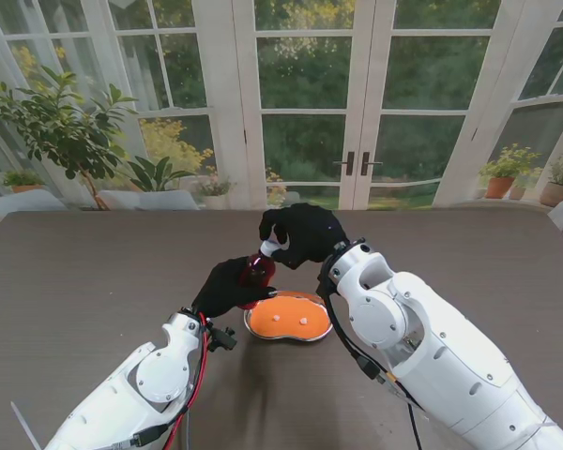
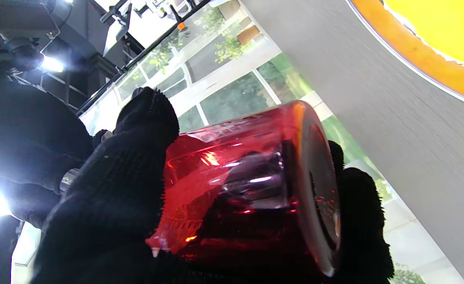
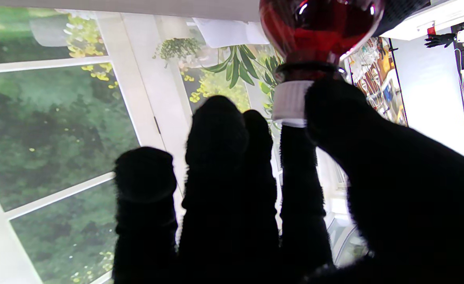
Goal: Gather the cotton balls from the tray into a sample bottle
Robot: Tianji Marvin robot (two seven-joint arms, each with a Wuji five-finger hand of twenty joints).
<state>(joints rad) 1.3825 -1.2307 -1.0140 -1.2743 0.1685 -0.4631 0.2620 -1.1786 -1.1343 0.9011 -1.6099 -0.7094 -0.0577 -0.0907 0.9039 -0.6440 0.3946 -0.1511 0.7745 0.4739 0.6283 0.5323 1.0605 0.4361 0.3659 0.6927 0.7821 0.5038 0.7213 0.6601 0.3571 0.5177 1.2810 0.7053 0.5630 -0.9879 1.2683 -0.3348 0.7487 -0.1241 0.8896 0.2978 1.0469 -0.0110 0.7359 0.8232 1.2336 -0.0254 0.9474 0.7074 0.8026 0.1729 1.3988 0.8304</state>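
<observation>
Left robot hand, black-gloved, wrapped around the translucent red sample bottle, held tilted above the grey-brown worktop, just left of the orange kidney-shaped tray; bottle body mostly hidden by fingers in the stand view; left wrist view shows thumb and fingers clamped on both sides, contents not readable through the red glare; right robot hand, also black-gloved, pinching the white ribbed cap at the bottle neck between thumb and one finger, other fingers extended free; cannot tell whether cap is seated on the neck; two small white cotton balls lie in the tray, barely resolvable; tray's near-right rim in view beside right arm.
</observation>
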